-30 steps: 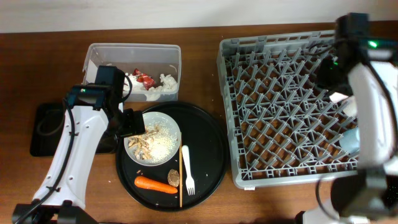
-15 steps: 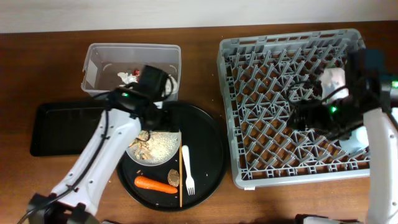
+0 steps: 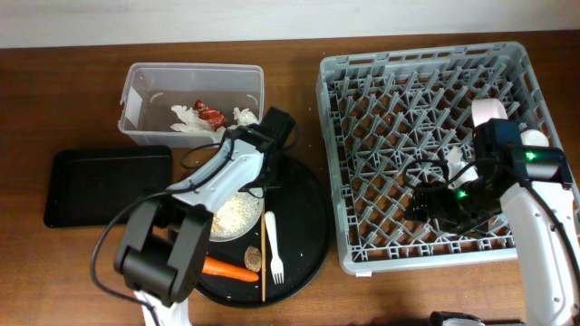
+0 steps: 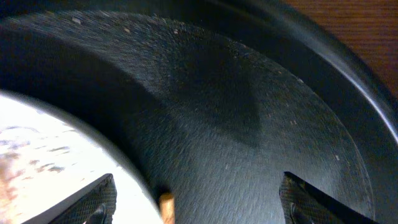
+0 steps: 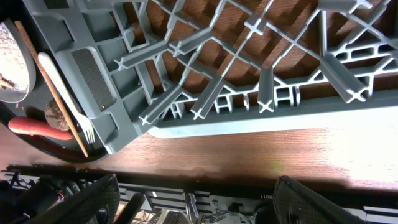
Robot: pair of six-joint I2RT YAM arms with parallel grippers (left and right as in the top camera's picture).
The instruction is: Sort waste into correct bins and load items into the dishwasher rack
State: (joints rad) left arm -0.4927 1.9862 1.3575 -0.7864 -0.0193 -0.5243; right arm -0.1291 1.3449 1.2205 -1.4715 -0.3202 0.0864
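On the brown table (image 3: 54, 91), left pincer (image 4: 198, 193) gapes wide over black round tray (image 4: 249, 112), right pincer (image 5: 196, 193) wide over dishwasher rack (image 5: 87, 74).

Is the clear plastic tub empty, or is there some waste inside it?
Not empty: the clear tub holds crumpled white tissues and a red wrapper, seen from overhead.

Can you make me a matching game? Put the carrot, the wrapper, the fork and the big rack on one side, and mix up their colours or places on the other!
Things:
1. carrot
2. wrapper
3. fork
4. rack

Colours or places:
a. grey
b. inside the clear tub
c. orange
d. white

Pairs: 1-c, 2-b, 3-d, 4-a.
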